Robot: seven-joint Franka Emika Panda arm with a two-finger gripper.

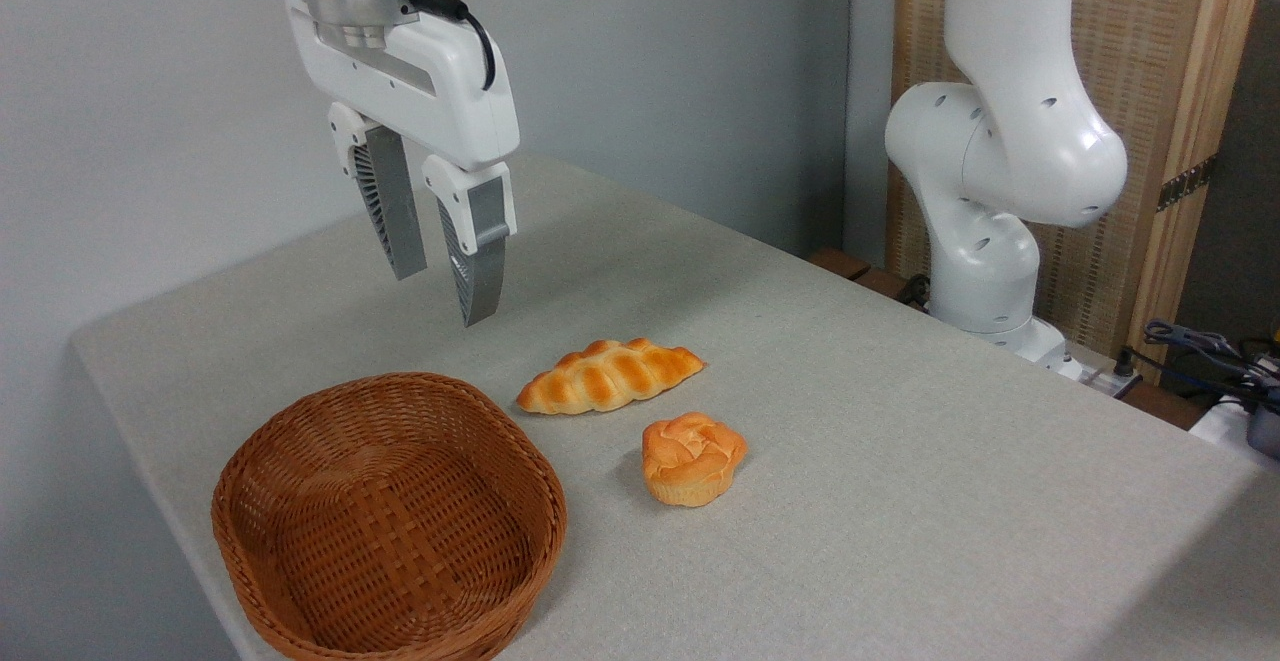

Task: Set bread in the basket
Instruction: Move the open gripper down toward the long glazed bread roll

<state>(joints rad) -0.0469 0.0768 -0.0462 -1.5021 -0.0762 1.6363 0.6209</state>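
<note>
While the gripper (pixel 442 296) hangs empty with jaws fully open, the bread (pixel 610 376) lies below to its right, long axis left-right, just beside the basket (pixel 300 461)

Even, soft indoor light falls from above; I see everything sharp, without glare. My gripper (pixel 445 296) and the bread (pixel 610 377) cast only faint shadows on the table (pixel 900 461), dimmer toward its right corner.
</note>
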